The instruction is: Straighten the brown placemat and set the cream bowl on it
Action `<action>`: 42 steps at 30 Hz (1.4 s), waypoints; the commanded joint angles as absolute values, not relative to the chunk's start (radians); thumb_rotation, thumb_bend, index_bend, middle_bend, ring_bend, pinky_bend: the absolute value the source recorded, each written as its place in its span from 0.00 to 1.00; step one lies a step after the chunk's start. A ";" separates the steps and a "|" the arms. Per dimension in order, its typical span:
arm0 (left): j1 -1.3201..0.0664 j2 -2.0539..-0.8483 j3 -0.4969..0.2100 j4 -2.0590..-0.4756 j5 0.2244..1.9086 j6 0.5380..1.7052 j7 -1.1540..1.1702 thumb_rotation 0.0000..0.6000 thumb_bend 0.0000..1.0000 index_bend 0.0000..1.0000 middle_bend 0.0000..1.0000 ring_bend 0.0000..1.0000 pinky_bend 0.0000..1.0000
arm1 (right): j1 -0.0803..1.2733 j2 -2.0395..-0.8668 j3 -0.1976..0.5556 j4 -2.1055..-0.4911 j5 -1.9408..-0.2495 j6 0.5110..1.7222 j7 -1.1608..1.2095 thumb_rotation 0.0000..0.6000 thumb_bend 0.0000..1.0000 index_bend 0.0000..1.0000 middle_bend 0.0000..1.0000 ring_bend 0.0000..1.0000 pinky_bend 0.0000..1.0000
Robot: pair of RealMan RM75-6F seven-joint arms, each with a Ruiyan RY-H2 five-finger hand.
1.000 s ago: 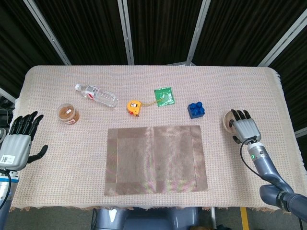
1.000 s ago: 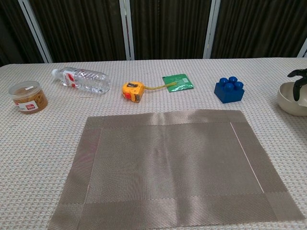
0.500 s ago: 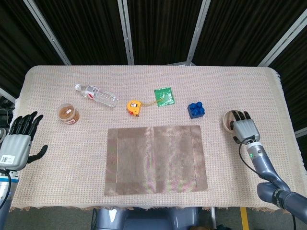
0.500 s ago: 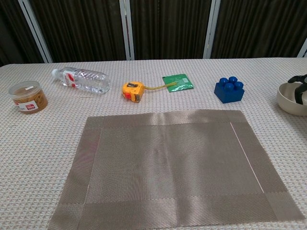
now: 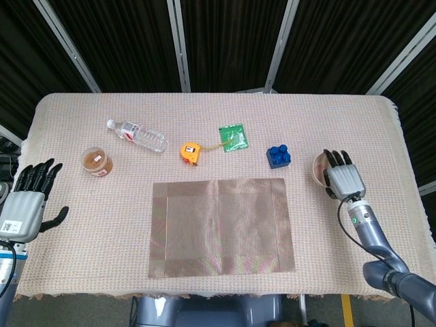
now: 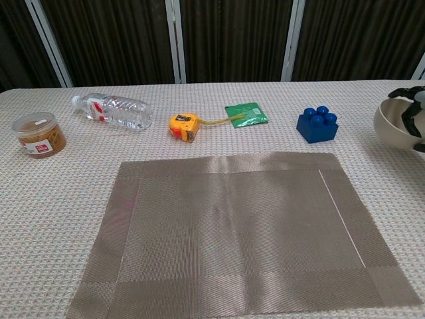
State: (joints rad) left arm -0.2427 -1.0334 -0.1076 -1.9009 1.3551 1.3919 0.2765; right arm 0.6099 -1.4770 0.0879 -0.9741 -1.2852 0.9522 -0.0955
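Head view: one brown placemat (image 5: 221,225), one cream bowl (image 5: 319,168), two hands.

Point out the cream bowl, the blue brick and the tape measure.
cream bowl (image 6: 388,123): chest view, on its outer wall, left of the fingers.
blue brick (image 5: 278,156): head view, on its studded top.
tape measure (image 6: 181,125): chest view, on the yellow case.

Bowl (image 5: 319,168) right of placemat (image 5: 221,227), seemingly raised.
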 commanded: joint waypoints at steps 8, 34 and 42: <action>-0.241 -1.017 -0.102 -1.907 1.384 1.391 0.241 1.00 0.34 0.00 0.00 0.00 0.00 | 0.633 -1.304 0.044 -1.335 -1.466 1.046 -0.210 1.00 0.25 0.68 0.00 0.00 0.00; -0.234 -0.998 -0.099 -1.892 1.379 1.381 0.195 1.00 0.34 0.00 0.00 0.00 0.00 | 0.848 -1.438 0.056 -1.661 -1.451 0.752 -0.616 1.00 0.25 0.68 0.00 0.00 0.00; -0.236 -1.000 -0.100 -1.891 1.375 1.376 0.197 1.00 0.34 0.00 0.00 0.00 0.00 | 0.846 -1.447 0.063 -1.672 -1.393 0.768 -0.671 1.00 0.12 0.00 0.00 0.00 0.00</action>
